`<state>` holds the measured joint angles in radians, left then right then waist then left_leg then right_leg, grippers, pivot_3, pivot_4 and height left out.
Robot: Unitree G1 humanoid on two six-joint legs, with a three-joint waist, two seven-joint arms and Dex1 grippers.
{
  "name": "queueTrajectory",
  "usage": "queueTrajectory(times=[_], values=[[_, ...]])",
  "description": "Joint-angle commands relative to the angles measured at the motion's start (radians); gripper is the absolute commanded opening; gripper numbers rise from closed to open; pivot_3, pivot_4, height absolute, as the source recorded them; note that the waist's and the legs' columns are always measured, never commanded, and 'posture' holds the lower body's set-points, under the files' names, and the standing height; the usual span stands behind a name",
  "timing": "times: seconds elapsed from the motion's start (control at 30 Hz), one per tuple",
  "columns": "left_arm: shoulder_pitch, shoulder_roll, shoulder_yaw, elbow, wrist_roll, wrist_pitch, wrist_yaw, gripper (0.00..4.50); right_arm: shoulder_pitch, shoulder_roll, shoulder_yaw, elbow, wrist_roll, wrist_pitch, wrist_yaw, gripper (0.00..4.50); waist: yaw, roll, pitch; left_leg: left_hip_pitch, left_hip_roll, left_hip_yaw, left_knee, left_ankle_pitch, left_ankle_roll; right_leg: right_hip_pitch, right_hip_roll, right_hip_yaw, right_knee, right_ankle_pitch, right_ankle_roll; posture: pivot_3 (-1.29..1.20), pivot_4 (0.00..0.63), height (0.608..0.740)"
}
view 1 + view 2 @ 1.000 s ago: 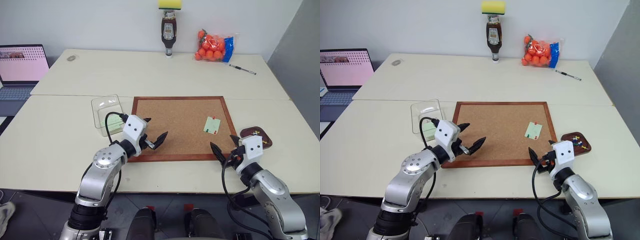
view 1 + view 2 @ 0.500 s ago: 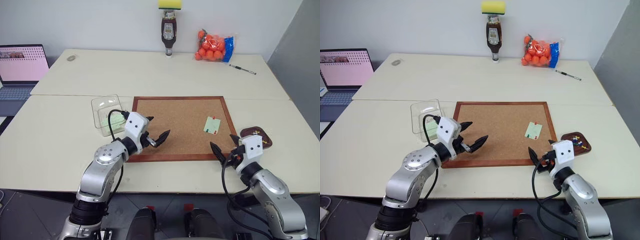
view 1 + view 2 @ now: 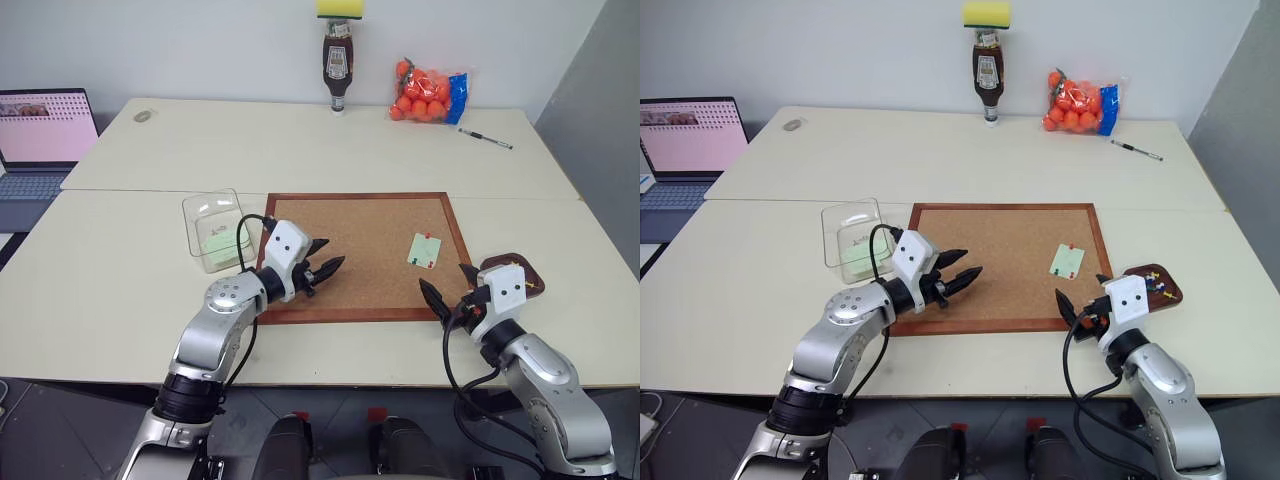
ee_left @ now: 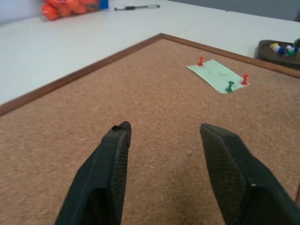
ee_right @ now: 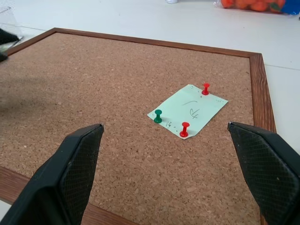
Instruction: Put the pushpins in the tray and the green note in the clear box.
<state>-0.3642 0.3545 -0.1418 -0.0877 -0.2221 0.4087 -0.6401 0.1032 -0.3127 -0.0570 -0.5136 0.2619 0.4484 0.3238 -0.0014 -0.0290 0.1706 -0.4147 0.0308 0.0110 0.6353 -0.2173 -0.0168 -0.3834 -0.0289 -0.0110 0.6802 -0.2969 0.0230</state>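
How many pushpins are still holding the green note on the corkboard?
3. On the green note: a red pushpin at one corner, a second red pushpin at another, and a green pushpin at a third. None looks hidden.

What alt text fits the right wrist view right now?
A small green note lies on a wood-framed corkboard, pinned by three pushpins: two red, one green. The right end effector is open, its two black fingers rising wide apart on either side of the note, neither touching it.
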Motion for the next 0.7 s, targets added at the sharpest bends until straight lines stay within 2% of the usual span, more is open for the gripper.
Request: queueTrajectory(times=[0.03,0.33,0.53,0.7], values=[[-0.036,-0.002,-0.021,0.039,0.014,-0.024,-0.026,1.59,-0.024,-0.011,-0.022,-0.055,0.023,0.034,-0.006,4.50,0.000,0.000,0.000,0.000,0.000,0.000,0.000,0.000,0.000,0.000,0.000,0.000,0.000,0.000,0.000,0.00,0.150,0.740],[-0.076,-0.056,-0.066,0.140,0.051,-0.059,-0.031,0.03,-0.089,-0.032,-0.041,-0.055,0.047,0.099,-0.005,4.50,0.000,0.000,0.000,0.000,-0.001,0.000,0.000,0.000,0.000,0.000,0.000,0.000,0.000,0.000,0.000,0.00,0.150,0.740],[-0.073,-0.065,-0.106,0.241,0.103,-0.076,-0.031,0.03,-0.193,-0.055,-0.054,0.027,0.056,0.179,-0.001,4.50,-0.001,0.000,0.000,0.000,0.000,0.000,0.000,0.000,0.000,-0.001,0.001,0.000,0.000,0.001,-0.002,0.00,0.150,0.740],[-0.066,-0.068,-0.125,0.246,0.118,-0.075,-0.050,0.03,-0.337,-0.052,-0.044,0.174,0.033,0.194,-0.005,4.50,-0.001,0.001,-0.001,0.000,0.000,0.000,0.000,0.000,0.000,0.000,0.001,0.001,0.000,0.002,-0.002,0.00,0.150,0.740]])
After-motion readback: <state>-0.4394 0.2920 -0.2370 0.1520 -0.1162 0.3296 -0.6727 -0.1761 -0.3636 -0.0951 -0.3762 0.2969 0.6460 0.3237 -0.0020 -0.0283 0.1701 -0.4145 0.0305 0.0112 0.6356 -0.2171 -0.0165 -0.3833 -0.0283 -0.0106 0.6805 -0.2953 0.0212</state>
